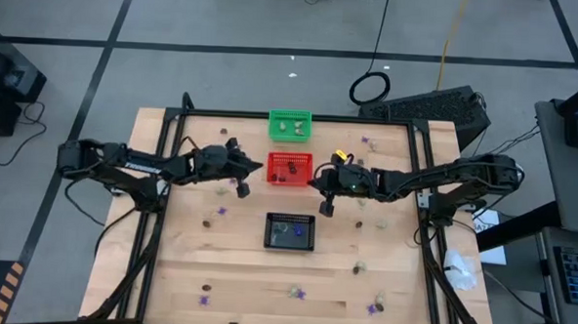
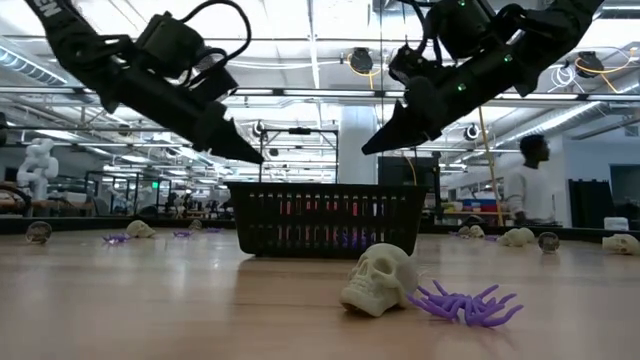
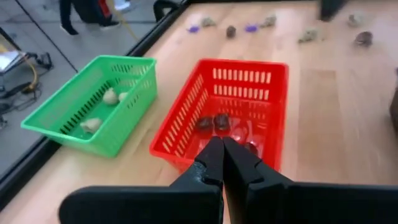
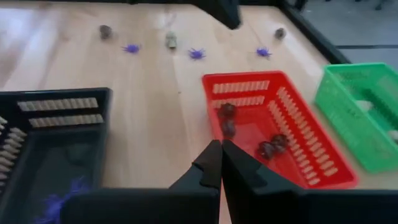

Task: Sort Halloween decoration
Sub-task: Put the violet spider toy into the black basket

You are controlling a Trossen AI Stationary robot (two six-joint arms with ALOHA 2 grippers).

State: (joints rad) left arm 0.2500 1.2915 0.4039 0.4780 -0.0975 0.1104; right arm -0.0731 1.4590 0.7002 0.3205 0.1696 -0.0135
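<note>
I hold the left claw (image 1: 241,187) and right claw (image 1: 326,208) closed and empty beside the red basket (image 1: 290,168), between picks; next, open over a loose trinket on the counter (image 1: 255,268).

Three coloured mesh baskets on pale blond wood, trinkets in purple, cream and dark brown.

Green basket (image 1: 291,125) at the far edge, holding cream pieces (image 3: 111,96); red basket (image 1: 290,168) in the middle, holding dark brown pieces (image 3: 213,122); black basket (image 1: 291,231) nearer, with purple inside (image 4: 59,199). Loose on the light wooden table (image 1: 187,265): an off-white skull (image 2: 380,279) touching a violet spider (image 2: 465,302). Black arms, black fingers on both grippers (image 3: 222,163) (image 4: 220,163).
</note>
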